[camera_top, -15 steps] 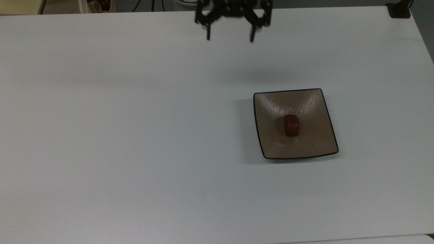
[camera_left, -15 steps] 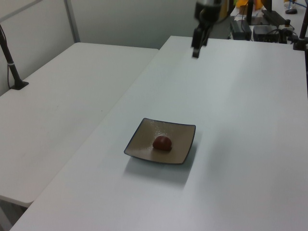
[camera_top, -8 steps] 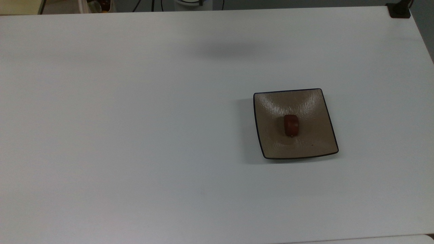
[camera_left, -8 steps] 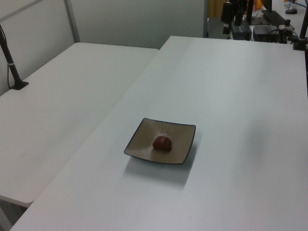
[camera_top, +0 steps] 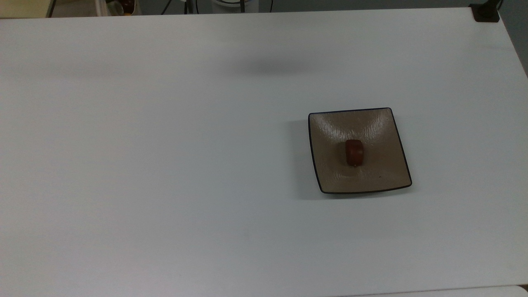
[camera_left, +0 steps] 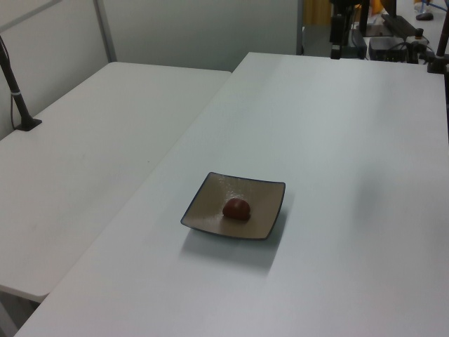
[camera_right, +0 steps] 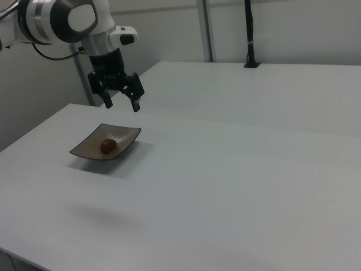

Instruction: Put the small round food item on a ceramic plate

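One small round food item (camera_top: 354,152) lies on one ceramic plate (camera_top: 383,136); the gripper (camera_right: 120,104) hangs with jaws apart, empty.

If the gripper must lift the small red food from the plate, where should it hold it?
Probably from straight above, closing across the narrow middle of the food item. It lies on its side in the centre of the square plate, whose raised edges block a low side approach.

Robot arm (camera_right: 53,20) cut off by the right view's top-left corner.

Two white tables (camera_left: 337,140), black pole (camera_right: 249,34)
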Controlling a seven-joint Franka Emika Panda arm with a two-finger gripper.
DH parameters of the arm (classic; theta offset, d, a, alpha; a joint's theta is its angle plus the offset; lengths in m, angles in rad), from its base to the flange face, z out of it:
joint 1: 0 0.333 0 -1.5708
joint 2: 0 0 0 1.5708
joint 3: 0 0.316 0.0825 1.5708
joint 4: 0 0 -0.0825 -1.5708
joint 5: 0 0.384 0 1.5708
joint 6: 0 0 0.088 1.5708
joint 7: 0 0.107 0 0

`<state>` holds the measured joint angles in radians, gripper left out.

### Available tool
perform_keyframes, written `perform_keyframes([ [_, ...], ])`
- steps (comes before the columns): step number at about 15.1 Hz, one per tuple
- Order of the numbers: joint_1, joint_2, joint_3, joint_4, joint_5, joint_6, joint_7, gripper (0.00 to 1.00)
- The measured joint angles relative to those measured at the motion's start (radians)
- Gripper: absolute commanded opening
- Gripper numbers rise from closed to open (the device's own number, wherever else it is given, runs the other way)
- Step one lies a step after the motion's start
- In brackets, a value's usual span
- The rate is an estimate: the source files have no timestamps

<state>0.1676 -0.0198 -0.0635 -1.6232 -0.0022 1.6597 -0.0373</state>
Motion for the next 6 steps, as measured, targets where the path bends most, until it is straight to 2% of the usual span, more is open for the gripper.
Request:
perform_keyframes([
  [2, 0.000, 0.001, 0.000, -0.010, 0.000, 0.039, -0.053, 1.00],
  [6, 0.000, 0.003, 0.001, -0.015, 0.000, 0.044, -0.072, 1.00],
])
